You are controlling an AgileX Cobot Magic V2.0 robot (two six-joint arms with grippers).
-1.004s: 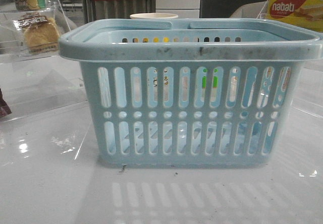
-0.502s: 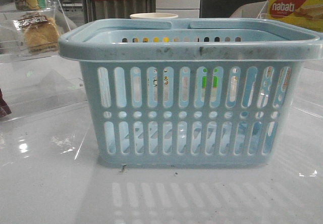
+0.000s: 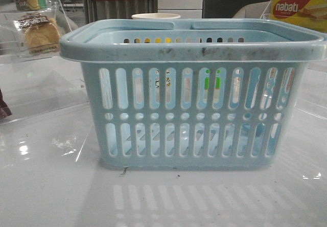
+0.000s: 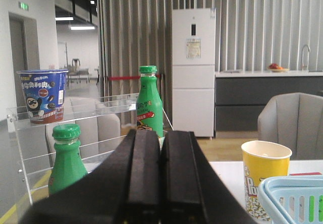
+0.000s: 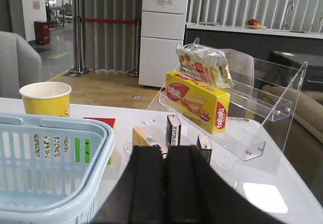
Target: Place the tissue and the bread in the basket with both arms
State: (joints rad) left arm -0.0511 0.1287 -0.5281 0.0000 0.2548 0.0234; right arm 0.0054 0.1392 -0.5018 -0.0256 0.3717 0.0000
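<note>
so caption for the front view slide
Empty pale blue basket centre table, wrapped bread waiting on the acrylic shelf behind it.

one basket [image 3: 194, 48], one bread [image 3: 40, 32], two green bottles [image 4: 150, 103], one popcorn cup [image 4: 265, 176]

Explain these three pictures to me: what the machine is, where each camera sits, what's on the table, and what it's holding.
It is a two-armed robot. The front picture looks forward over the table at a pale blue basket, with wrapped bread on a clear shelf to the left. The other two cameras ride on the wrists. The black bars are the left gripper and right gripper, both shut and holding nothing. The right wrist camera sees a yellow nabati box on a clear shelf and a yellow paper cup behind the basket.
</note>
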